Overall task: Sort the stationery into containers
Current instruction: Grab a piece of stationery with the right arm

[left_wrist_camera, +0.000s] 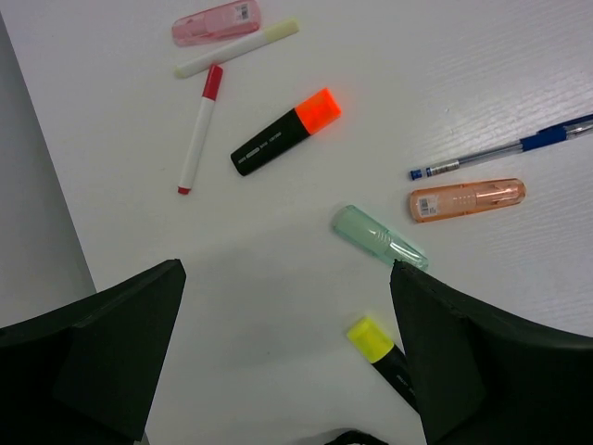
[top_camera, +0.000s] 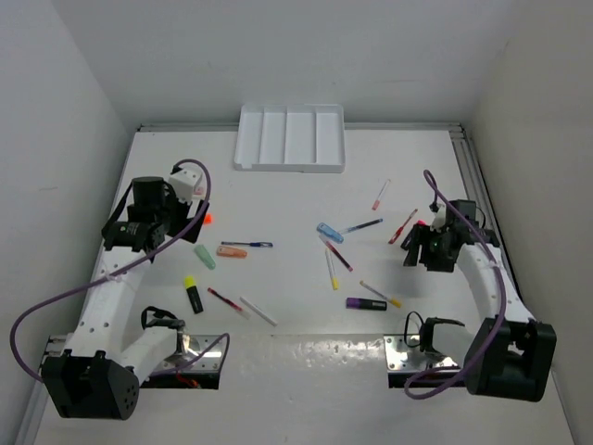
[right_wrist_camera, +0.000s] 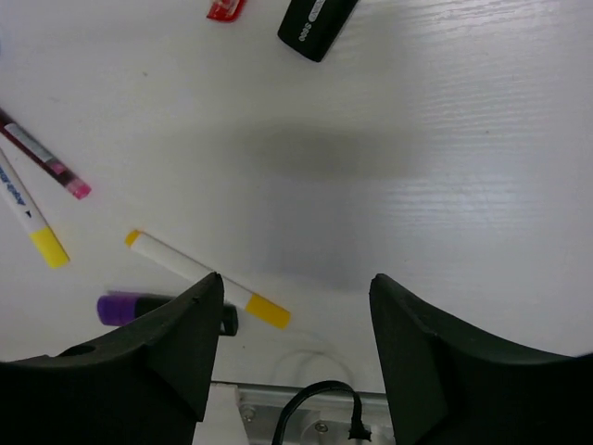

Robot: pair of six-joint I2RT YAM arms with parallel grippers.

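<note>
The white four-compartment tray (top_camera: 292,137) sits at the table's far edge, with nothing showing in it. Stationery is scattered over the table. My left gripper (top_camera: 159,232) is open and empty; in its wrist view (left_wrist_camera: 287,315) a yellow-black highlighter (left_wrist_camera: 380,350) lies beside its right finger, with a green highlighter (left_wrist_camera: 380,236), an orange one (left_wrist_camera: 467,199), a blue pen (left_wrist_camera: 505,148) and an orange-black highlighter (left_wrist_camera: 285,132) beyond. My right gripper (top_camera: 426,248) is open and empty above bare table (right_wrist_camera: 296,306). A white-yellow pen (right_wrist_camera: 206,279) and a purple highlighter (right_wrist_camera: 139,308) lie by its left finger.
More pens and a blue highlighter (top_camera: 330,232) lie mid-table, and red pens (top_camera: 402,226) near the right arm. A pink highlighter (left_wrist_camera: 216,22) and a red-white pen (left_wrist_camera: 200,128) lie near my left gripper. Silver base plates (top_camera: 195,350) stand at the near edge. Walls enclose the table.
</note>
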